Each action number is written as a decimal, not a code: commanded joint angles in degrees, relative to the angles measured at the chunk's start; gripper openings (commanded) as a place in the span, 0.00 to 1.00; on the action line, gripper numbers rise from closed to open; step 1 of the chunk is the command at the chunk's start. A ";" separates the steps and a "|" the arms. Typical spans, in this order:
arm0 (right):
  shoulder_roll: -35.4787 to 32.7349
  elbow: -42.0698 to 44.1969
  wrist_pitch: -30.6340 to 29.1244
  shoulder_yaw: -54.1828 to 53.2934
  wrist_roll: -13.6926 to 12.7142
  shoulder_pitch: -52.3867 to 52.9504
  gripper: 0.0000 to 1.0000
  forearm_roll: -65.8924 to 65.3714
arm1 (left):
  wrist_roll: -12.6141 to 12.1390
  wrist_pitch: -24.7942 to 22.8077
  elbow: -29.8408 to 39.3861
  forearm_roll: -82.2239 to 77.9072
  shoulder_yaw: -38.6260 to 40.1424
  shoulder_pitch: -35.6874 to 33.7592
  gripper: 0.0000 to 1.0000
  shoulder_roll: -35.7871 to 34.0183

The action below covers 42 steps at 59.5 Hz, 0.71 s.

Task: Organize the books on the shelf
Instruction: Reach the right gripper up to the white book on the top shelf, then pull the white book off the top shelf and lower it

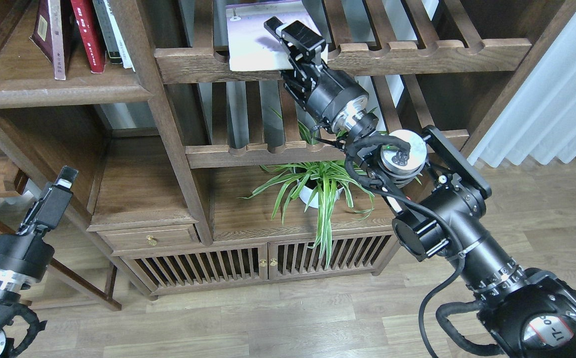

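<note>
Right tool [288,34] (fingers apart) over lavender book [253,44]

Potted spider plant [318,186] on cabinet top; white curtain [556,89], wood floor [268,323]

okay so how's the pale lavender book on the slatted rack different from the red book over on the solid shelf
The pale lavender book lies flat on the slatted rack, cover up, alone, its near edge overhanging the front rail. The red book stands nearly upright on the solid shelf, spine out, packed among other books. The right gripper is at the lavender book; nothing is near the red one. Both are thin paperbacks.
</note>
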<state>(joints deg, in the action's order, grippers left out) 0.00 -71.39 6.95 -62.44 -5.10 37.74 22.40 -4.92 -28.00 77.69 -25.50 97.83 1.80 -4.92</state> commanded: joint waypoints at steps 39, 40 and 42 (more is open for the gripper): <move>-1.31 -17.38 -16.35 -0.22 -4.92 -18.04 0.03 3.44 | -0.17 0.00 -4.92 16.00 0.26 0.22 1.00 0.00; -2.36 -18.25 -17.40 -0.22 -5.01 -19.18 0.03 4.05 | -0.26 0.00 -5.36 16.79 0.17 0.22 1.00 0.00; -3.42 -19.05 -18.37 -0.22 -5.10 -20.33 0.03 4.58 | -0.26 0.00 -5.62 17.50 0.17 0.22 1.00 0.00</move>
<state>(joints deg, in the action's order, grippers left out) -0.23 -85.99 -7.18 -62.52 -9.73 22.63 24.44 -4.86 -28.00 74.12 -11.80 98.27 1.99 -4.85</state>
